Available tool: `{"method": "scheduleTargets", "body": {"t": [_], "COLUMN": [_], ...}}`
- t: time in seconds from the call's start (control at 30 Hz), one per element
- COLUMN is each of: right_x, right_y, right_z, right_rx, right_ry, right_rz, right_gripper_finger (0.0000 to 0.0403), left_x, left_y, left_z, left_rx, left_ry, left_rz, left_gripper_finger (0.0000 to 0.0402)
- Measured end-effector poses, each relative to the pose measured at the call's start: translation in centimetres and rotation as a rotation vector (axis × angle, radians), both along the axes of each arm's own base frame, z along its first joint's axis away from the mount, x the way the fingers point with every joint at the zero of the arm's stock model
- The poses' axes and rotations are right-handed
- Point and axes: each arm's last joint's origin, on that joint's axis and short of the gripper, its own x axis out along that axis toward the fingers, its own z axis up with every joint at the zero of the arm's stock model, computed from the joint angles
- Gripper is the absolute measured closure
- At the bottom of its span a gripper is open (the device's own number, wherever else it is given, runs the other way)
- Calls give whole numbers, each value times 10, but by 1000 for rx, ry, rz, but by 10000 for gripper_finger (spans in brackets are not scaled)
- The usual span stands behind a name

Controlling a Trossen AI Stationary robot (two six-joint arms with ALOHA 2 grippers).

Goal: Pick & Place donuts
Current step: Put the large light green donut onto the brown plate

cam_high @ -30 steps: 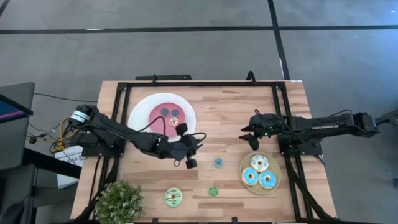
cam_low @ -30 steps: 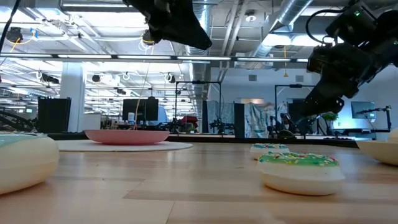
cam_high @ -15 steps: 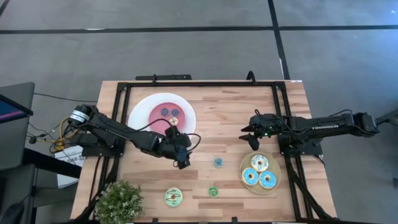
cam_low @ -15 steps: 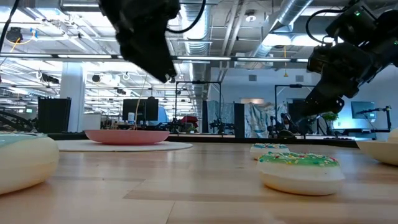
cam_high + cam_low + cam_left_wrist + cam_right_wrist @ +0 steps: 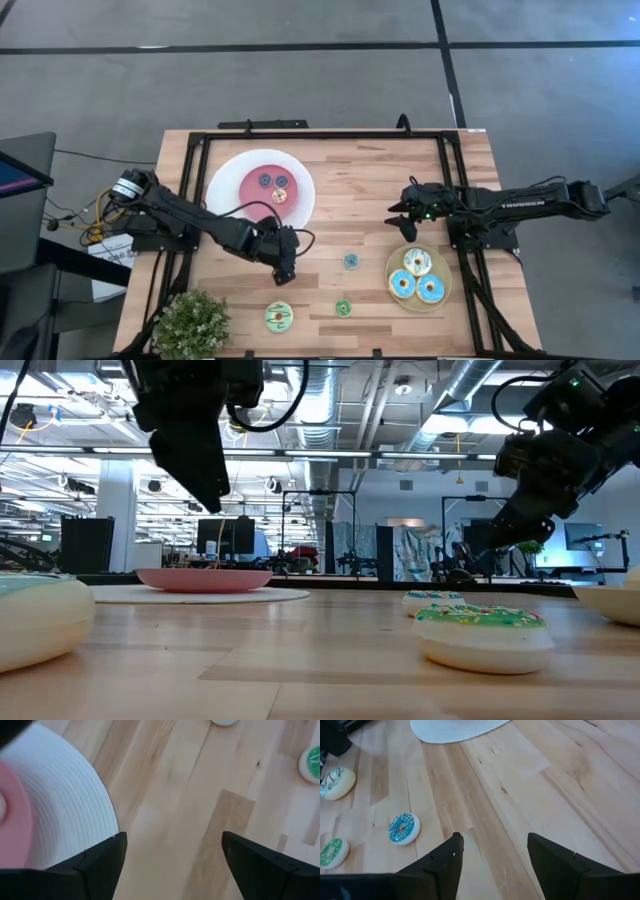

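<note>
Three large donuts [image 5: 417, 275] sit on the tan plate [image 5: 445, 268] at lower right, small ones scattered mid-tabletop [image 5: 370, 190]. Left gripper [image 5: 284, 262] hovers below the white plate [image 5: 225, 175], fingers [image 5: 100, 862] spread, empty. Right gripper [image 5: 396, 222], centre-right, is likewise open and empty; a potted plant [image 5: 190, 324] occupies the lower left.

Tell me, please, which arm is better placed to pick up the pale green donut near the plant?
Left: its open, empty end effector hangs near the pale green donut; the right end effector waits across the table.

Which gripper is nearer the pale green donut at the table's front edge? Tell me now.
Left. The left gripper hangs open just above and behind the pale green donut. The right gripper waits open far across the table, beside the tan plate.
</note>
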Motion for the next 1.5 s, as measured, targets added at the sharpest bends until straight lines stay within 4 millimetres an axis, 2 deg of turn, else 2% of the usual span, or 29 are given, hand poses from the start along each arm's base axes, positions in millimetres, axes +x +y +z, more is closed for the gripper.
{"method": "scheduleTargets", "body": {"t": [0.4,0.7,0.87,1.17,1.33,1.5], "right_x": [-1,-1,-1,-1,-1,-1], "right_y": [0,0,0,0,0,0], "right_z": [-1,-1,-1,-1,-1,-2], "right_rx": [2,2,2,2,2,3], "right_ry": [14,14,14,15,18,23], "right_rz": [1,1,1,1,2,2], "right_gripper_finger": [193,193,193,193,193,193], "left_x": [-10,-13,-11,-20,-15,-14], "left_y": [-18,-31,-43,-68,-86,-96], "left_z": [-1,0,4,5,-15,-46], "left_rx": [-48,-22,-29,-104,-134,-193], "left_ry": [-20,-51,-116,-144,-127,11], "left_rz": [134,80,-7,-44,-63,-56], "left_gripper_finger": [81,81,81,81,81,81]}}
